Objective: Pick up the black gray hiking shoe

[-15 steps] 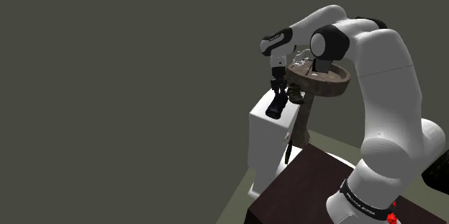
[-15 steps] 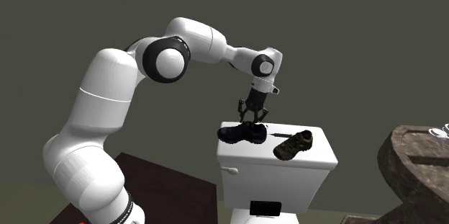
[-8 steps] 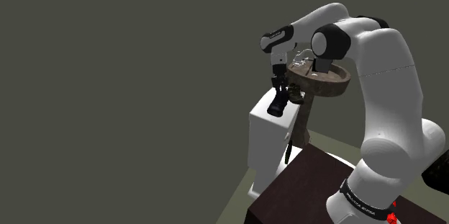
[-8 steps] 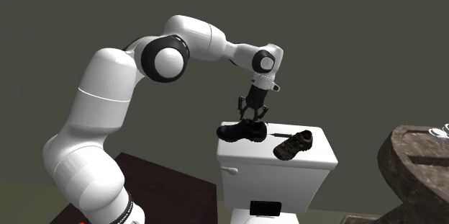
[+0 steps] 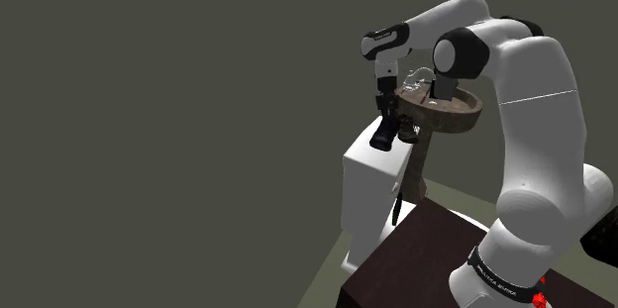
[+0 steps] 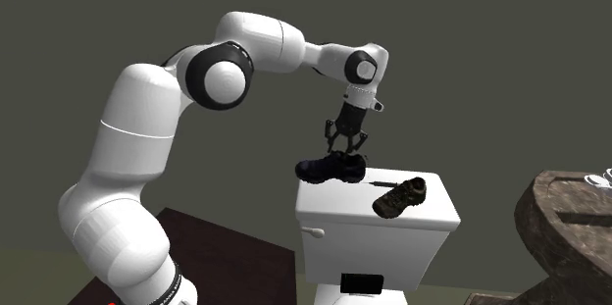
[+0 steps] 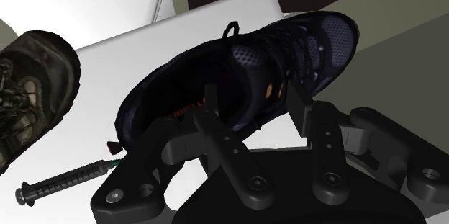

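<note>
Black two-finger gripper (image 6: 343, 146), fingers closed partway on the upper of the black-and-grey mesh hiking shoe (image 6: 331, 167). The shoe lay on the white toilet-tank lid (image 6: 436, 217) a second ago. It now hangs just above the lid's edge nearest the arm, so the lift appears to be under way.

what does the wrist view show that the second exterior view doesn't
Wrist view: orange accents in the black shoe's mesh, its pull loop, and the syringe's plunger. Second exterior view: the whole white arm and a rough brown pedestal basin. Both: the gripper shut on the black shoe, the brown shoe and the white tank lid.
</note>
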Controlling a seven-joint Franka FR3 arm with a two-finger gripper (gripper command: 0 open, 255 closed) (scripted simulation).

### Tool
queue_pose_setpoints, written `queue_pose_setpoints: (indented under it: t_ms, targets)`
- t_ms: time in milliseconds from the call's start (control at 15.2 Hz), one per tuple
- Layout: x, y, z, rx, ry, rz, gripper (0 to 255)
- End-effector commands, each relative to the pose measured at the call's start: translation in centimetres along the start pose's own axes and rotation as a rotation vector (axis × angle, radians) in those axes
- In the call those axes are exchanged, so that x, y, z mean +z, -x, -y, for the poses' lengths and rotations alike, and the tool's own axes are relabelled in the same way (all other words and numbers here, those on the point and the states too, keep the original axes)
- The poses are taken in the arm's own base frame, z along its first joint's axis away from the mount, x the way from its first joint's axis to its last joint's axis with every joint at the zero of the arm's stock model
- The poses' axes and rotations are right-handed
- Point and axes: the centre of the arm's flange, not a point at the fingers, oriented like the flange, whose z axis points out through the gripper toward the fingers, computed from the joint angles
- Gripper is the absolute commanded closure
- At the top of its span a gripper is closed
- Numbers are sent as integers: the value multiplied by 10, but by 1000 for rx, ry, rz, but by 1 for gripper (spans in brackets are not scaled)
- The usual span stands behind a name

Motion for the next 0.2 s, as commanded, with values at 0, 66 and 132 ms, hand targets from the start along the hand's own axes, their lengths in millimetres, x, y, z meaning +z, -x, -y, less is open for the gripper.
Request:
queue_pose_setpoints:
  t_ms: [0, 66, 132]
  targets:
    - [-11, 3, 4, -2, -1, -5, 255]
    - [-11, 3, 4, -2, -1, -5, 255]
    - [-11, 3, 4, -2, -1, -5, 255]
